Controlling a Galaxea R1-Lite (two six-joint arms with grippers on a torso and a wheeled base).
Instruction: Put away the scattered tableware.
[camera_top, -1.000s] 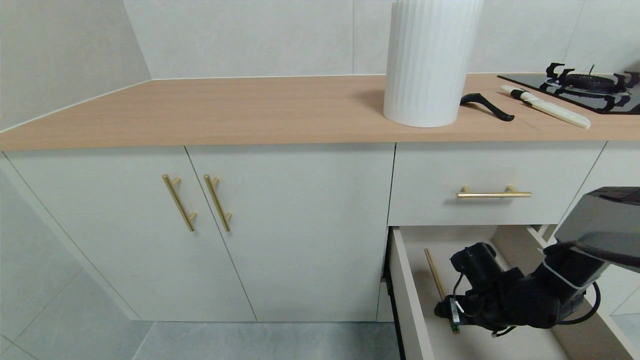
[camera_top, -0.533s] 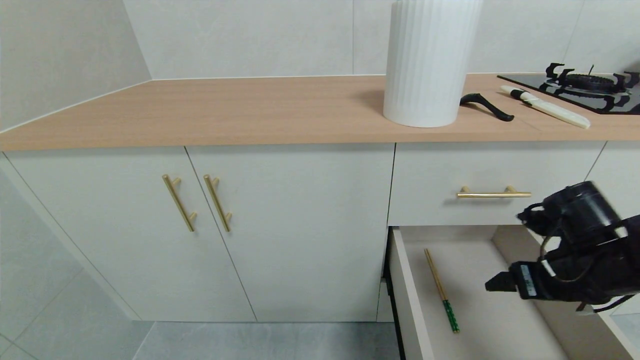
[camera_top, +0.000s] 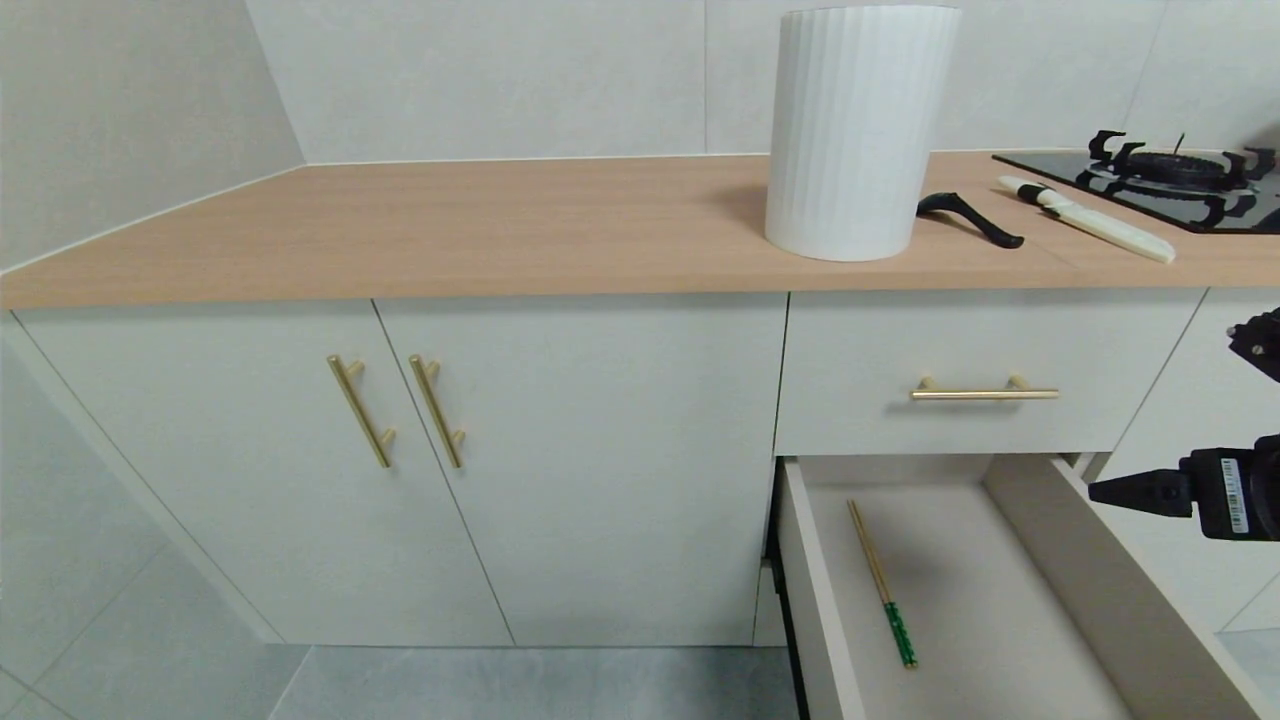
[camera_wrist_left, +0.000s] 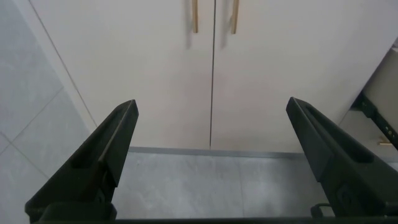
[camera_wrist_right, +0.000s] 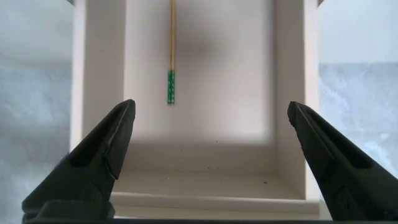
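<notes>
A pair of wooden chopsticks with green ends lies on the floor of the open lower drawer, near its left wall. My right gripper hangs above and to the right of the drawer's right wall, open and holding nothing. In the right wrist view, that gripper looks down into the drawer at the chopsticks. On the countertop lie a black-handled utensil and a white knife. My left gripper is open and holds nothing, low in front of the cabinet doors.
A tall white ribbed container stands on the wooden counter, with a gas hob at the far right. The upper drawer is closed. Two doors with gold handles are closed at left.
My right arm has lifted out of the drawer and swung up and to the right. The chopsticks stay on the drawer floor. The head view has tilted slightly.
</notes>
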